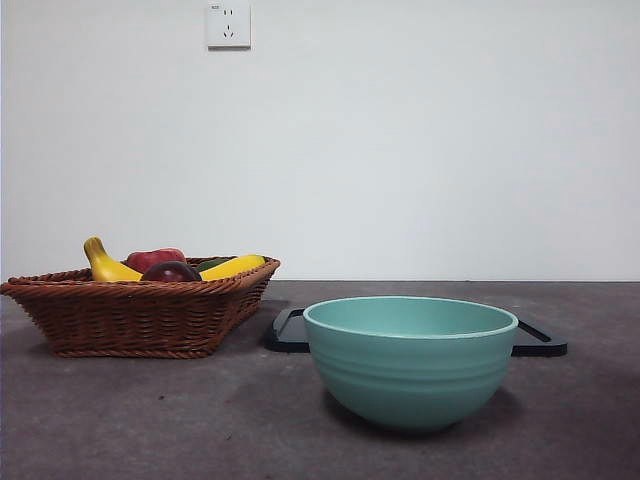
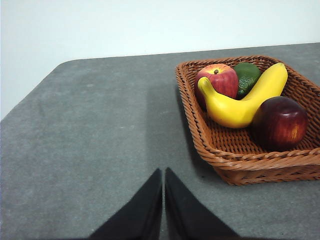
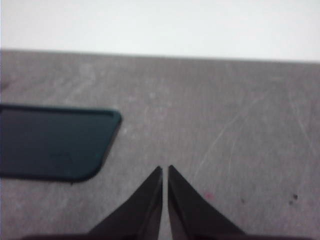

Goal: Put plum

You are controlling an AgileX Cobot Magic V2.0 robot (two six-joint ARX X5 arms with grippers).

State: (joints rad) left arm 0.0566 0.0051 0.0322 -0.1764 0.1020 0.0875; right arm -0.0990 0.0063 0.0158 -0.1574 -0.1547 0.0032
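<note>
Plum [image 2: 279, 123] in basket [image 2: 235, 160]; both grippers' jaws closed, idle.

No text, label, brand, number or sign can be read on anything in view; the white wall socket [image 1: 228, 25] above the basket [image 1: 130, 315] carries only its plug holes and a small mark at its top corner, too small to make out.

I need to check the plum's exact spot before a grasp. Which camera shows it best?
The left wrist view: the plum shows whole in the basket, beside the banana. The front view shows only its top over the rim. The right wrist view misses it.
</note>
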